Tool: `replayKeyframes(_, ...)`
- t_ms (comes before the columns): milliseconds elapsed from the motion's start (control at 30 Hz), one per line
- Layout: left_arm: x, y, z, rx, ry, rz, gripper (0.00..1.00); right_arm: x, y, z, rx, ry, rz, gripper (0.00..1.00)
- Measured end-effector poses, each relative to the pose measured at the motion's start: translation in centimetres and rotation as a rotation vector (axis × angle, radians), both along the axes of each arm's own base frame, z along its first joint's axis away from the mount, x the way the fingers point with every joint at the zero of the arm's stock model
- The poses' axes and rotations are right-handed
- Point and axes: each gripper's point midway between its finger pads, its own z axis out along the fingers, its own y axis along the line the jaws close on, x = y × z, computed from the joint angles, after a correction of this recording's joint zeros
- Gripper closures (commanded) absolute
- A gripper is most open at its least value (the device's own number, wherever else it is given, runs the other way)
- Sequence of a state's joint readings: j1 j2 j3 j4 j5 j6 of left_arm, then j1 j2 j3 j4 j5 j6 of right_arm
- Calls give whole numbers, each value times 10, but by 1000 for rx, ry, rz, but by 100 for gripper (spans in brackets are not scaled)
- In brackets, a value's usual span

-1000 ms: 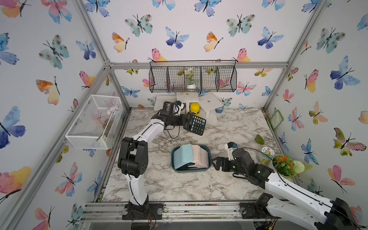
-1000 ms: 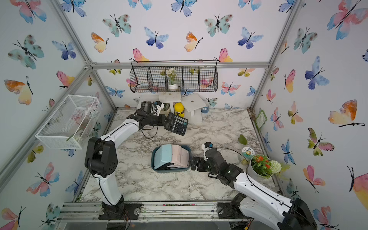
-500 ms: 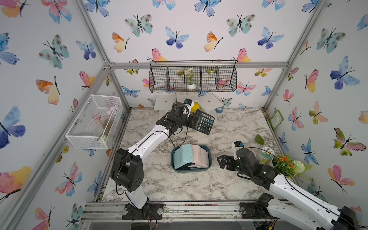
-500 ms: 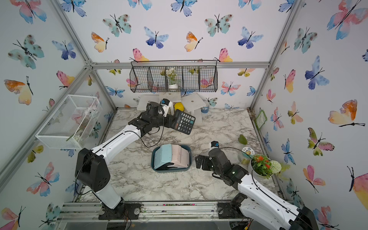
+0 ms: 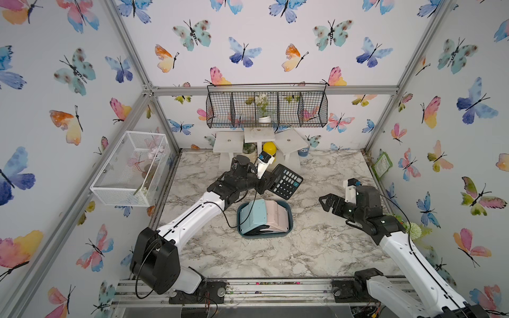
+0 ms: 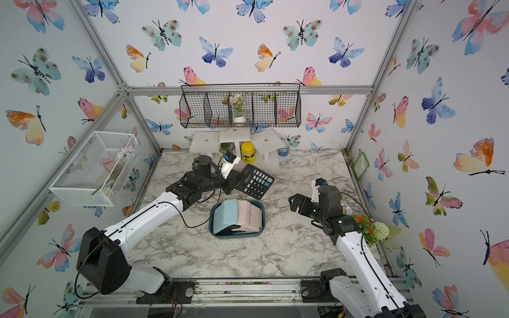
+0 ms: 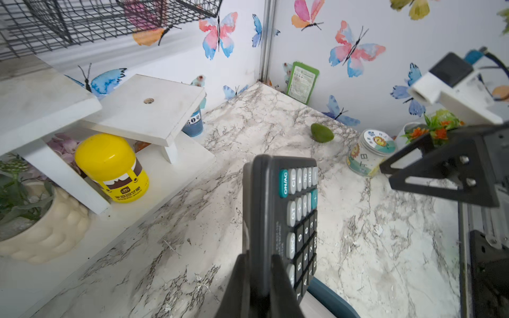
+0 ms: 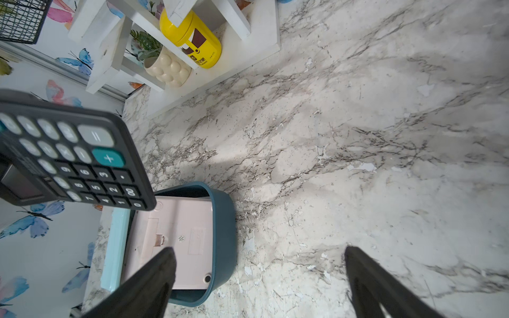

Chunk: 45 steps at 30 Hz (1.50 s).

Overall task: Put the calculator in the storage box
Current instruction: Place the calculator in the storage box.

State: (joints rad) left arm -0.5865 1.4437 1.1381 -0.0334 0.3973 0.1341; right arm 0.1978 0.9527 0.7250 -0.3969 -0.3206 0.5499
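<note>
Jaws of the left gripper [image 7: 259, 264] pinch one end of the black rectangular plastic calculator [image 5: 285, 184]. It hangs tilted in the air over the far rim of the shallow teal-blue plastic storage box [image 8: 224, 236], with its rounded grey and teal keys facing up. In both top views the gripper largely hides its display end. Inside the round-cornered box, a smooth pale blue flat case [image 5: 252, 214] and a pink flat case [image 5: 275, 216] cover the floor. The right gripper [image 8: 257, 256] hovers beside the box with its jaws spread wide and empty. Below it, the marble-patterned tabletop [image 5: 316, 247] lies bare toward the near edge.
</note>
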Motion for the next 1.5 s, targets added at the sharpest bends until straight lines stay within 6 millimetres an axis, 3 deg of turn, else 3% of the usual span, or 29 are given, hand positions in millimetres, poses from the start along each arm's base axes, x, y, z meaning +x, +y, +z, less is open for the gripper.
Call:
replayKeyframes(300,-37,-11,-55,115,-84,-152,100,16,13,-12,67,56,76,1)
replayKeyframes(667,-55,-22,-45,137,-246,-349,100,16,35,-23,159,68,183,8)
replayKeyframes(967,-56,-24,-47,162,-356,-432,100,25,55,-29,251,86,273,31)
replayKeyframes(1100,-48,-23,-53,166,-364,-460,100,22,68,-15,276,36,328,32)
replayKeyframes(1267,-39,-21,-52,144,-368,-488,100,6,102,-7,281,2,448,33)
replayKeyframes(1500,-40,-23,-51,118,-351,-516,100,-5,127,-23,190,-13,512,33)
